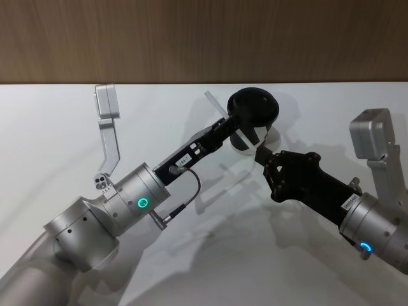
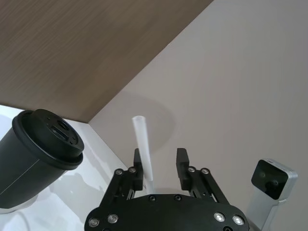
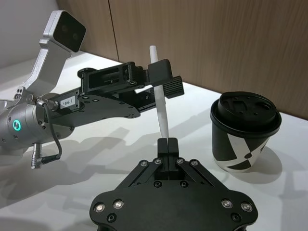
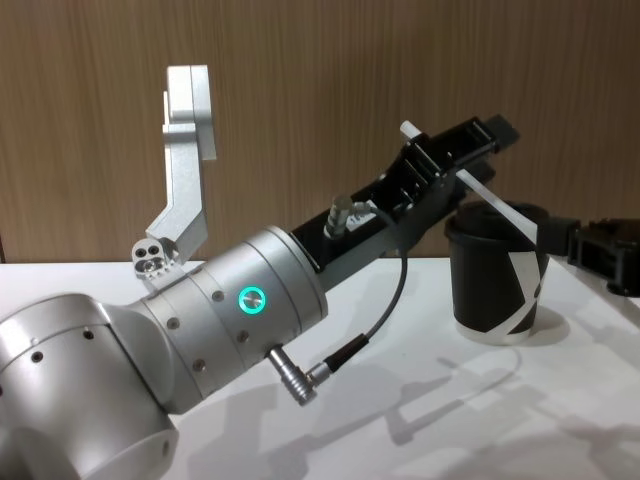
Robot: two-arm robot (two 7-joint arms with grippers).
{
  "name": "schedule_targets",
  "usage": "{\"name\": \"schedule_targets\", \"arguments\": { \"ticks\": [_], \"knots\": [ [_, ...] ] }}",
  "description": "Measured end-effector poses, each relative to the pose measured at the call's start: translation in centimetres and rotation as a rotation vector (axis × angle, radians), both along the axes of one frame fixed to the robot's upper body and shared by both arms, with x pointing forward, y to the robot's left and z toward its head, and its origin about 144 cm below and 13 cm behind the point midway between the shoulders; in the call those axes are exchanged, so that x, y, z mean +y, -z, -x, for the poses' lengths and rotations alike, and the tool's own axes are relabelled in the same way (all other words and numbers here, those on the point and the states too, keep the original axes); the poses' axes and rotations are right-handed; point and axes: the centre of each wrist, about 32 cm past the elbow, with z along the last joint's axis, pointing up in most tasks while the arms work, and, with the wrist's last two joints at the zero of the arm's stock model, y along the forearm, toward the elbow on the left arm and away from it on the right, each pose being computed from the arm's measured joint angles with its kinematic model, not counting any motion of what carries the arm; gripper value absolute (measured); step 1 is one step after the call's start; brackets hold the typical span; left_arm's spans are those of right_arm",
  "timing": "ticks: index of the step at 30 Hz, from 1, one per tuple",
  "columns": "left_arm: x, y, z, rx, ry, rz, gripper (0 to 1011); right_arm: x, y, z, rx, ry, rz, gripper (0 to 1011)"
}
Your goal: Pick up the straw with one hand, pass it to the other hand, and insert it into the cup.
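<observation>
Small white label (image 3: 67, 102) on left arm: digits, seemingly "104-7". Right arm label (image 1: 348, 201) illegible. Cup (image 3: 224, 139): white angular mark.

Wht straw (image 3: 162, 110) tilted, mid-air, nr cup (image 3: 231, 142); blk, w/ lid, upright on table (image 1: 64, 127).

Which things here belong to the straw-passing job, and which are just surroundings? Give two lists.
Job: thin white drinking straw; black paper cup with domed lid; right gripper, shut on the straw's end; left gripper, open around it.
Surroundings: white table; brown wooden wall panel.
</observation>
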Motion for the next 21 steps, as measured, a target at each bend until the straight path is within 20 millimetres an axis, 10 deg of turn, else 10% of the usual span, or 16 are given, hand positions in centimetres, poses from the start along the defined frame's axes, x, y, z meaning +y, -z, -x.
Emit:
{"name": "schedule_targets", "arguments": {
  "ticks": [11, 21],
  "knots": [
    [-0.06, -0.03, -0.04, -0.003, 0.002, 0.001, 78, 0.0, 0.0, 0.0, 0.0, 0.0, 0.0, 6],
    [-0.1, -0.04, -0.06, -0.004, 0.003, 0.002, 10, 0.0, 0.0, 0.0, 0.0, 0.0, 0.0, 22]
  ]
}}
